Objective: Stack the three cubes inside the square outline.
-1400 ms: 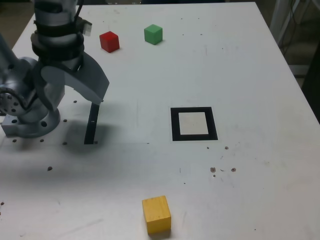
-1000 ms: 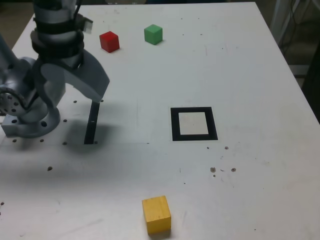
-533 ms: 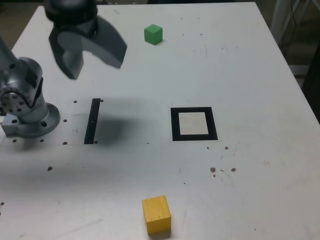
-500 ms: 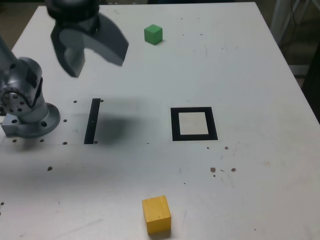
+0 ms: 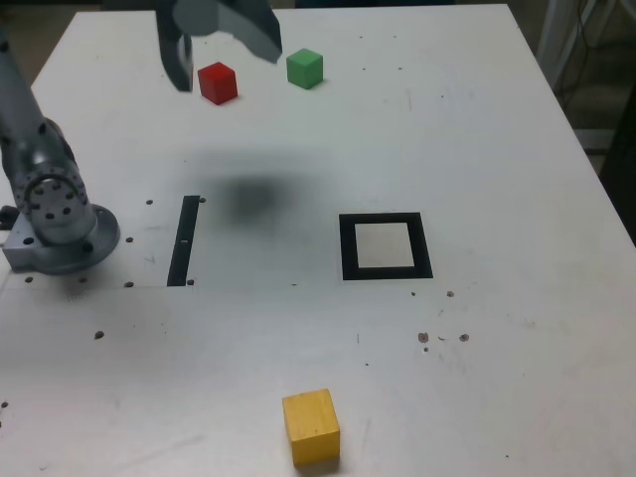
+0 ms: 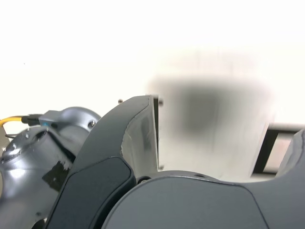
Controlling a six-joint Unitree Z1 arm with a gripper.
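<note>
Gripper [image 5: 221,45] spread wide and empty at the top, left of centre, in the exterior view, its upper part cut off by the frame edge. Red cube [image 5: 218,81] sits between the jaws' outlines, not touched. Green cube [image 5: 305,68] just right; yellow cube [image 5: 311,426] near edge; square outline [image 5: 385,245] centre, empty. Wrist view overexposed, largely blocked by the gripper.

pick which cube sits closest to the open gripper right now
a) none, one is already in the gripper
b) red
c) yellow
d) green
b: in the exterior view the open, empty gripper hangs by the red cube, with the green cube further toward that view's right and the yellow cube far off at the near edge.
</note>
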